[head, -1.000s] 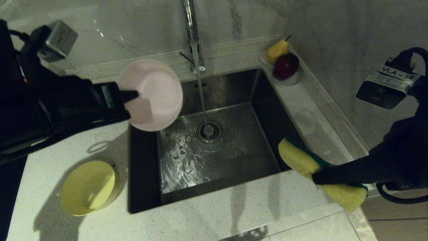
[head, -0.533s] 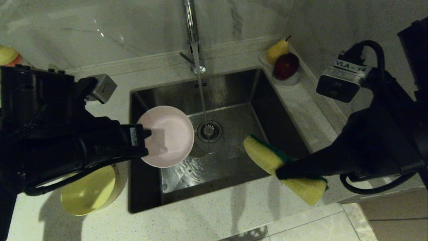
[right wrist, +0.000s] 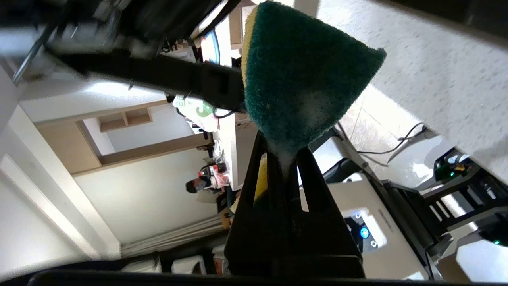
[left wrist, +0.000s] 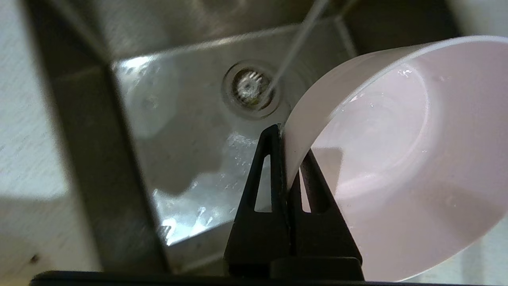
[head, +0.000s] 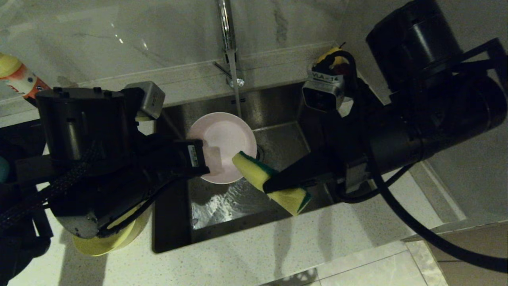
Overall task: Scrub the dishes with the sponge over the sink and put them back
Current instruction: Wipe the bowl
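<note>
Left gripper: clamped on the near rim of the pink bowl, one finger inside the wall and one outside, holding it over the sink.
Pink bowl: tilted, just beyond the left fingertips, beside the faucet stream.
Yellow bowl: on the counter, below the left arm.
Sponge: just right of the bowl's edge; contact unclear.
Right gripper: pinched shut on the sponge's middle, yellow foam up, over the basin.
</note>
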Motion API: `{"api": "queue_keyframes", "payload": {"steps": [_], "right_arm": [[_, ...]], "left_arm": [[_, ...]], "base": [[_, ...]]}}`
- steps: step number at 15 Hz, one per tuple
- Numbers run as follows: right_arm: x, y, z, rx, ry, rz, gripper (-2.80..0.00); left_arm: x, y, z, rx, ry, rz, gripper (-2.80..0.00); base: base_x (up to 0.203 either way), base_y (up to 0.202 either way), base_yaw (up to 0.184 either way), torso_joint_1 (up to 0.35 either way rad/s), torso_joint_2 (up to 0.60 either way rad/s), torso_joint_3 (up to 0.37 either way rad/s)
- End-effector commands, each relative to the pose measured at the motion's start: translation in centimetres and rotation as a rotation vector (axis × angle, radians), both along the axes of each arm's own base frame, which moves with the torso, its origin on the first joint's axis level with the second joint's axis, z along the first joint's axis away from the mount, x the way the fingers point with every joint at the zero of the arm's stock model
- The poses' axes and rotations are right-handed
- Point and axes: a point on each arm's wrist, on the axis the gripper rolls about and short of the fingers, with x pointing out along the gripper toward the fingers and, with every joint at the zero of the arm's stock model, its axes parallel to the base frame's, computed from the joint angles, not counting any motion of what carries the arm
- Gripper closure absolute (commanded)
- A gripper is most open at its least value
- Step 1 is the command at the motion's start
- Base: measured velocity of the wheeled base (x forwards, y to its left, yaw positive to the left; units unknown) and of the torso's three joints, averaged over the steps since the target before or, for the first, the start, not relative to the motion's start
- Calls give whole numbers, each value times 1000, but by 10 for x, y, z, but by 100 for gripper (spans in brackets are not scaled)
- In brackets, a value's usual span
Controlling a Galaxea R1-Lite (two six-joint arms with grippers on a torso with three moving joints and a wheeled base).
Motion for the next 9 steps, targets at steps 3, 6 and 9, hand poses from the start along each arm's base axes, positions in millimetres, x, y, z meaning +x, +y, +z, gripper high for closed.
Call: {"api": "queue_keyframes", "payload": {"steps": [3,6,9], "right_arm": [[22,23,-25,-48,62,6,0],[30,27,-31,-57,68,-3,0],[40,27,-34,-58,71,-23,0]], "left_arm": [[-4,-8,-13,66,-59,-36,0],[-1,-16,-21,109,-100,-29,0],[7,-24,-27,134,-164,4,0]], "base": [[0,0,0,0,0,0],[0,0,0,0,0,0],[0,0,0,0,0,0]]}}
